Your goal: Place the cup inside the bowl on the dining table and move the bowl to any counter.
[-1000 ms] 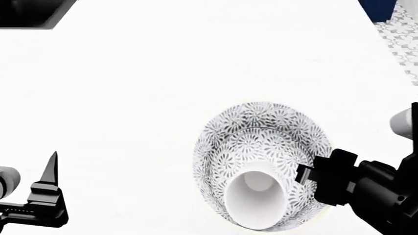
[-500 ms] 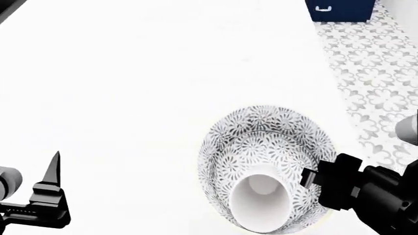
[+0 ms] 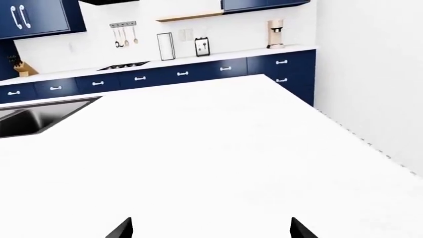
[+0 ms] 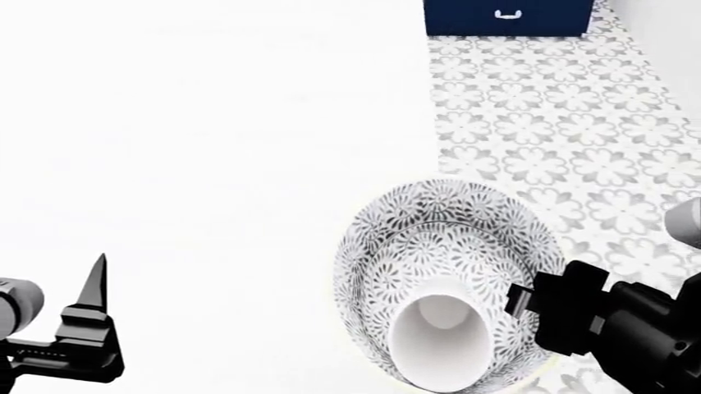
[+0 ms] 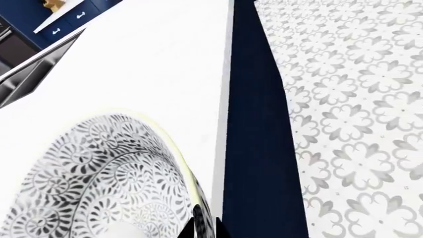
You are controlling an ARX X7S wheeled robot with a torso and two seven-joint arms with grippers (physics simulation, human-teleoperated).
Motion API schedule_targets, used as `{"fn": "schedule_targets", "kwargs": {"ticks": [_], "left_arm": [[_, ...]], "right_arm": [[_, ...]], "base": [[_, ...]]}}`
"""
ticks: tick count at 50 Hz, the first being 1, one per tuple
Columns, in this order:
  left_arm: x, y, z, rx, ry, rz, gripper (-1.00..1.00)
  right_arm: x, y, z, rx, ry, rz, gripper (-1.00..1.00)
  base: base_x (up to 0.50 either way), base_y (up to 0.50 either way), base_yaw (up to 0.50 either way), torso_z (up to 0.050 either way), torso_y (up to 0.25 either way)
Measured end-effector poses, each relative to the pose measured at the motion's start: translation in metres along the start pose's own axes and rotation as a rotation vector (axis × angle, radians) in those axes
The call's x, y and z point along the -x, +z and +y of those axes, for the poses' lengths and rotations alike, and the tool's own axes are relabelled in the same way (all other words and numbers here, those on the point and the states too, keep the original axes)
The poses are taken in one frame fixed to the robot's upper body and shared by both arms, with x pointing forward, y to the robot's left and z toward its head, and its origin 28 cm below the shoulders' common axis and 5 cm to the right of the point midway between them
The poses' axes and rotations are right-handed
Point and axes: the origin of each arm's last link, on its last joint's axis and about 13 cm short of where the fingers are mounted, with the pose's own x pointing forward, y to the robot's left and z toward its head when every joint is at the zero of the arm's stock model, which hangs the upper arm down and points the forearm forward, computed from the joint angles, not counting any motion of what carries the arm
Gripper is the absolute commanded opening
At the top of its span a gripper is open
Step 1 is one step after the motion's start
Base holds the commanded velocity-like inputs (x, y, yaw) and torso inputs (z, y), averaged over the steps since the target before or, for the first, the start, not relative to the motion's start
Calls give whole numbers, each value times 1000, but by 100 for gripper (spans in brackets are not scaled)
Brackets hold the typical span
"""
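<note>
Steel sink (image 3: 36, 116) set in worktop; knife block (image 3: 24, 68), hanging utensils (image 3: 124, 33) (back wall); patterned floor tiles (image 4: 547, 123).

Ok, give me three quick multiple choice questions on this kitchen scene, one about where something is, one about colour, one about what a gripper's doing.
1. Where is the small plain white cup?
A. Inside the floral black-and-white bowl
B. On the patterned floor
C. In the left gripper

2. What colour are the cabinet fronts under the far worktop?
A. Light wood
B. Navy blue
C. Grey

3. What state is the left gripper in?
A. Shut on the cup
B. Shut on the bowl's rim
C. Open, holding nothing

Answers:
1. A, the head view shows the cup lying within the bowl's patterned wall.
2. B, the left wrist view shows dark blue drawers with pale handles.
3. C, its two fingertips stand wide apart over the bare white counter top; the right gripper is the one at the bowl's rim.
</note>
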Motion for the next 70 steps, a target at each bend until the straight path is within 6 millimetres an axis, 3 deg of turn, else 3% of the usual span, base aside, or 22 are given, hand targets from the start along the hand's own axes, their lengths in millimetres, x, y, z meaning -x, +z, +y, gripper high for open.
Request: {"fn": "schedule_targets", "kwargs": {"ticks": [51, 70], "left_arm": [[2, -2, 2, 6, 3, 4, 100], [1, -4, 1, 10, 3, 7, 100]], "right_arm": [[1, -2, -4, -12, -12, -18, -100], [-5, -2, -10, -28, -40, -76, -100]], "base": [[9, -500, 0, 0, 0], [454, -169, 0, 0, 1]]}}
